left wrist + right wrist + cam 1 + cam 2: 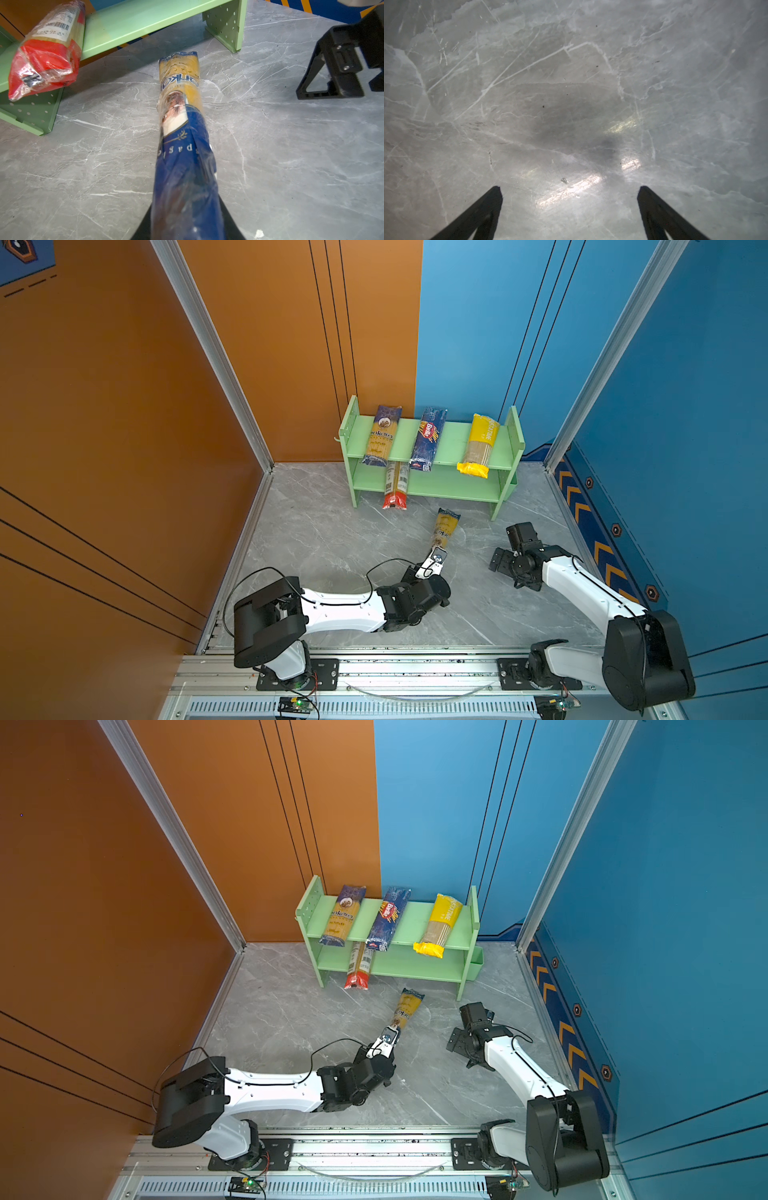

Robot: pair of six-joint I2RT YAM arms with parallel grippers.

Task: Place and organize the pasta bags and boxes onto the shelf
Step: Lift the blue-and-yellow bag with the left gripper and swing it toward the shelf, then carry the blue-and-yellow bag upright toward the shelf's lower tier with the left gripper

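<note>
The green shelf (451, 439) (409, 923) stands at the back wall. Its top tier holds a dark-blue-and-yellow pack (380, 435), a dark blue Barilla pack (428, 439) and a yellow Pastatime pack (478, 443). On the lower tier lies a red-ended clear pack (395, 489) (45, 56), jutting out in front. My left gripper (436, 558) (186, 220) is shut on the near end of a second dark-blue-and-yellow pack (445, 529) (180, 116), which points at the shelf. My right gripper (503, 562) (570, 188) hangs open over bare floor, right of that pack.
Grey marble floor (332, 539) runs between an orange wall on the left and blue walls at the back and right. A small green bin (476, 965) hangs on the shelf's right side. An aluminium rail (395, 672) carries both arm bases in front.
</note>
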